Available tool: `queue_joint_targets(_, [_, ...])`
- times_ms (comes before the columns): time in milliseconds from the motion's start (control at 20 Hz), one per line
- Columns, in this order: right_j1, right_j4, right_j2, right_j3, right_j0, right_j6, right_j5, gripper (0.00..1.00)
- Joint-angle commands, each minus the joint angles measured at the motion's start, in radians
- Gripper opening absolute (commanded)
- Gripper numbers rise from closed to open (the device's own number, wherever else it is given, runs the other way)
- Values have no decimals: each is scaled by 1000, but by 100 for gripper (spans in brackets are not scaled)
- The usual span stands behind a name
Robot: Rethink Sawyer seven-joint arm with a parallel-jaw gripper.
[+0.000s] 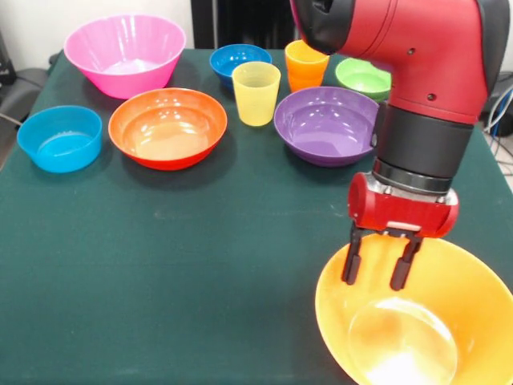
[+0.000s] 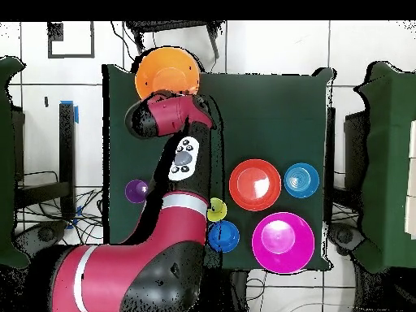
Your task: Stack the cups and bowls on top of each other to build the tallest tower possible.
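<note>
While the red and black arm [image 1: 417,64] bends down from above, its wrist points down at a slant and the tool [image 1: 381,269] hangs over the far rim of the yellow-orange bowl [image 1: 449,281], its 2 black fingers [image 1: 351,258] spread apart with nothing between them. That bowl is large, glossy and translucent, and sits at the near right corner of the desk [image 1: 160,281], which wears a dark green cloth. In the overhead view the arm [image 2: 183,154] covers only one edge of the same bowl [image 2: 166,69].

Well apart, at the far side, stands a loose row: a large pink bowl [image 1: 124,52], a small light blue bowl [image 1: 60,138], a medium orange-red bowl [image 1: 168,127], a small dark blue bowl [image 1: 239,60], a purple bowl [image 1: 327,124] and a small green bowl [image 1: 363,78], all round, smooth and shiny. A yellow cup [image 1: 256,93] and an orange cup [image 1: 305,64], both tapered and upright, stand between them. No piece sits inside another; all rest singly on the cloth.
</note>
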State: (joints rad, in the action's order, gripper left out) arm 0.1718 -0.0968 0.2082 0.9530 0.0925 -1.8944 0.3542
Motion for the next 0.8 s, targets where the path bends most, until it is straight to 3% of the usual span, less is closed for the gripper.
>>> queue_joint_targets(50, [-10, -43, -164, 9, 3, 131, 189, 100])
queue_joint_targets(250, [-47, -45, -160, -55, 11, 106, 198, 100])
queue_joint_targets(800, [-223, -68, -150, -153, 9, 36, 32, 100])
